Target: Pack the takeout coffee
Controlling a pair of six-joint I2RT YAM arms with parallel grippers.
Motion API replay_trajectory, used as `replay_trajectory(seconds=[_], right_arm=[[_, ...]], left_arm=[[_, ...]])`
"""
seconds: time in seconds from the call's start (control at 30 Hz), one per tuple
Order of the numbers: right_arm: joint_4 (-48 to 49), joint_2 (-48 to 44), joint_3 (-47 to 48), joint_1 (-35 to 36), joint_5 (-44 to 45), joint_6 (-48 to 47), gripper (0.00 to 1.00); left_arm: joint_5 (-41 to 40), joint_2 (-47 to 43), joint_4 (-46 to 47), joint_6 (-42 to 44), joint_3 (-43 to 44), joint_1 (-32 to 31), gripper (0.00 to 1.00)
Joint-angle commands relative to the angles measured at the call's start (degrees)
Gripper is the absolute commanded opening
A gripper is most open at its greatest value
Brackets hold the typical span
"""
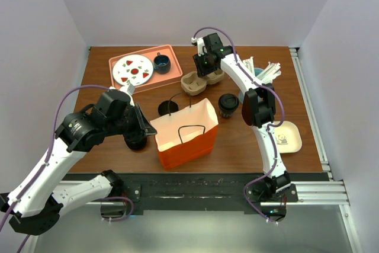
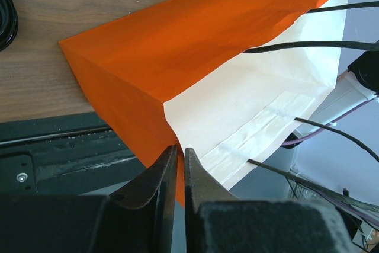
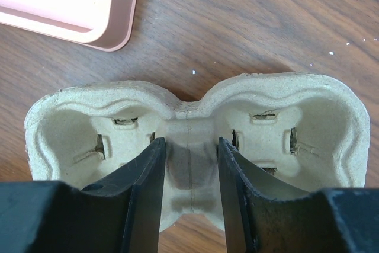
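Note:
The takeout coffee (image 1: 228, 103), a dark cup with a black sip lid, stands upright on the table right of the orange paper bag (image 1: 186, 140). The bag stands open at mid-table. My left gripper (image 1: 151, 125) is shut on the bag's left rim; in the left wrist view the orange edge (image 2: 177, 45) runs between the closed fingers of the gripper (image 2: 180, 149). My right gripper (image 1: 205, 70) is at the pulp cup carrier (image 1: 195, 82) behind the bag. In the right wrist view the gripper (image 3: 189, 143) clasps the middle ridge of the carrier (image 3: 284, 111), one finger in each well.
A pink tray (image 1: 175, 57) at the back left holds a patterned plate (image 1: 132, 69) and a blue cup (image 1: 161, 61). A low black round piece (image 1: 167, 108) lies behind the bag. A coil of black cable lies under my left arm. A small white dish (image 1: 288, 136) sits at the right, white stirrers (image 1: 266, 70) behind it.

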Motion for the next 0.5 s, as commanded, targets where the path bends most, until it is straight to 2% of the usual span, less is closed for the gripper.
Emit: replay_trajectory(seconds=[0.0,0.23,0.37,0.47], right_arm=[[-0.24,-3.29,2.12,-0.70,1.03,0.65,0.33],[0.81,-4.52,1.34,-0.87,1.65,1.35,0.36],[5.28,-5.49,-1.04,-0.87,2.09,1.61,0.35],[3.37,-4.35,1.85,-0.96,2.18,1.88,0.34]], left_arm=[[0.46,-0.06,2.46,-0.50,-0.38,0.24,0.15],[0.55,-0.41,2.29,-0.41,-0.73,0.33,0.15],[0.81,-0.32,2.72,-0.24,-1.00,0.24,0.15],[0.90,-0.41,2.55,-0.15,-0.82,0.33,0.15]])
